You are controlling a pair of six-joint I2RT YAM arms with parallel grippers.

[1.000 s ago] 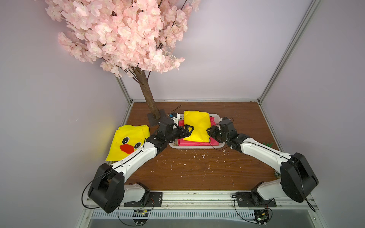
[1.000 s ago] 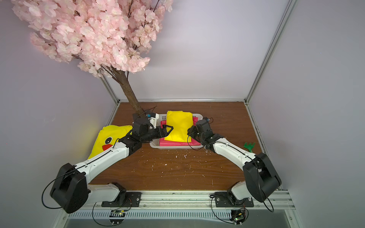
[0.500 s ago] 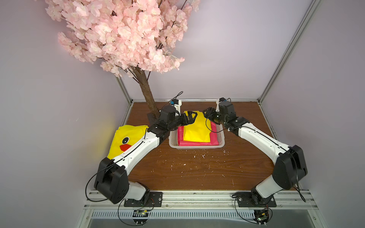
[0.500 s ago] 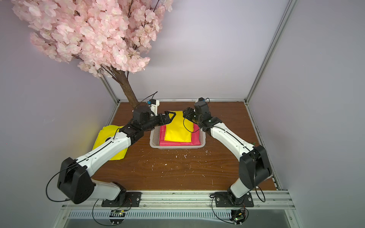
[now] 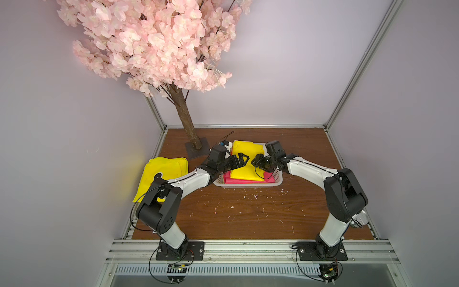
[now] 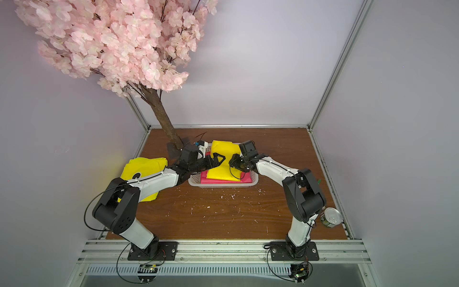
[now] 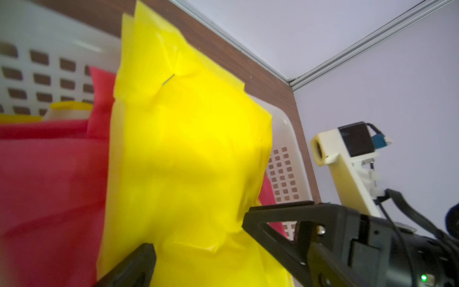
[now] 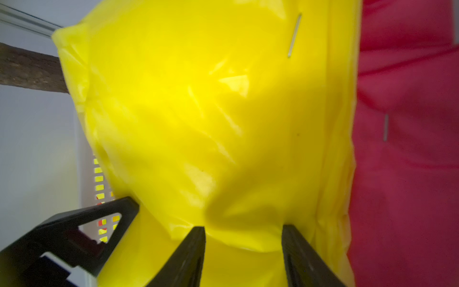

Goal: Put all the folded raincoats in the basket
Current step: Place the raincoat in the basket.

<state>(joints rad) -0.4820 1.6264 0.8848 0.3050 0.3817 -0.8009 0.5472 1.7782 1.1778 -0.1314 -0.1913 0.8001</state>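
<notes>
Both arms bend inward over the basket (image 5: 248, 185) and folded yellow raincoat (image 5: 248, 150); the left gripper (image 5: 244, 161) has its fingers spread wide, the right gripper (image 5: 255, 162) moderately apart, both empty.

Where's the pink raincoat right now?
In both top views the pink raincoat lies in the basket at the far middle of the table, under the folded yellow raincoat, right of the tree.

A bright yellow raincoat (image 5: 248, 154) lies over a pink-red raincoat (image 5: 227, 177) in the white basket (image 5: 248, 185), its sides a grid of small holes. Left in the frame, a second yellow raincoat (image 5: 164, 169) sits on the brown wood-grain tabletop (image 5: 248, 213), flecked white; the tree (image 5: 154, 42) has pale pink blossom and a brown trunk (image 5: 185, 116).
</notes>
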